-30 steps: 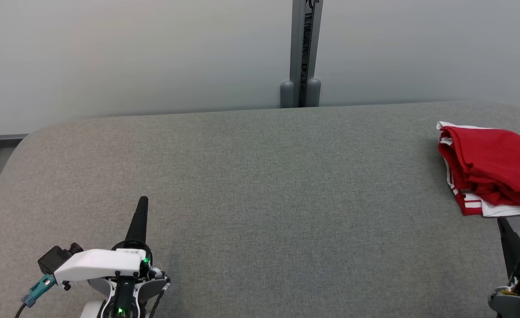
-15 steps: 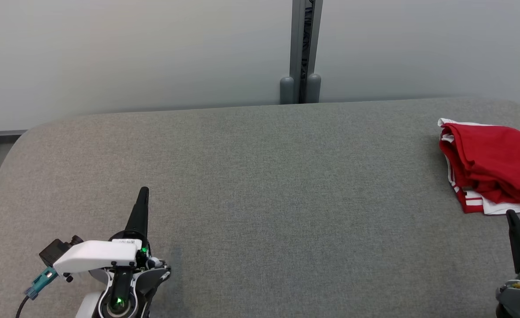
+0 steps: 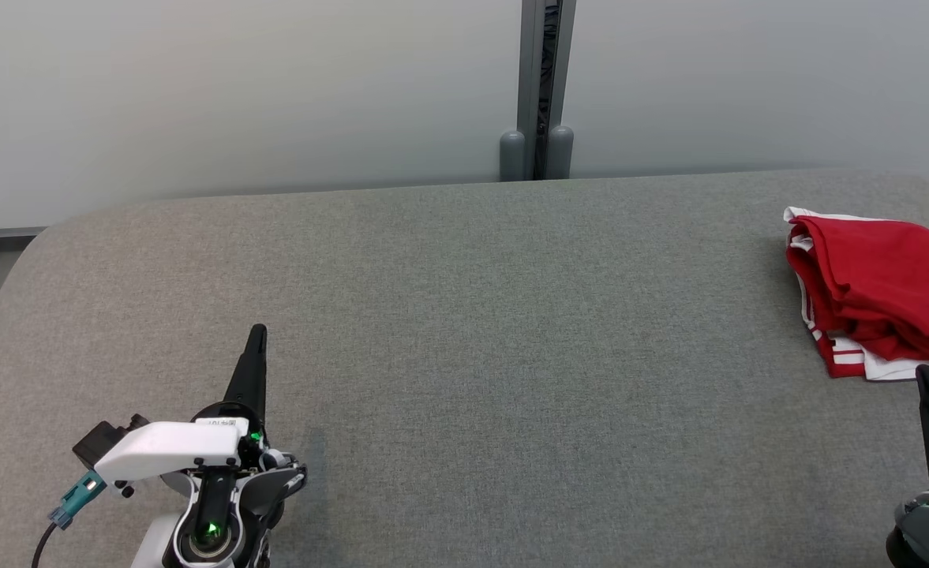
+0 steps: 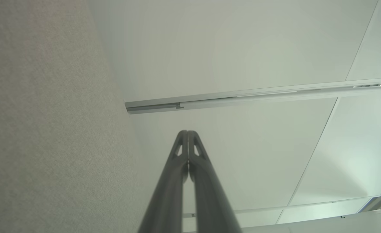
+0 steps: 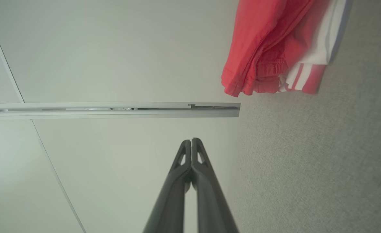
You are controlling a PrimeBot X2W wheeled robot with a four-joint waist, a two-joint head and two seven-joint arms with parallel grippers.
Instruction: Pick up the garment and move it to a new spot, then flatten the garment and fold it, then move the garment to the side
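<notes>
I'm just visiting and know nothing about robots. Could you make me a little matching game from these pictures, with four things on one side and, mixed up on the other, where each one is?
Things:
1. garment
2. left gripper
3. right gripper
4. grey post

Places and states:
A. lower left of the head view, shut, over bare table
B. red and white, folded at the table's right end
C. upright, behind the table's far edge
D. lower right of the head view, shut, close to the garment

Pairs: 1-B, 2-A, 3-D, 4-C.
</notes>
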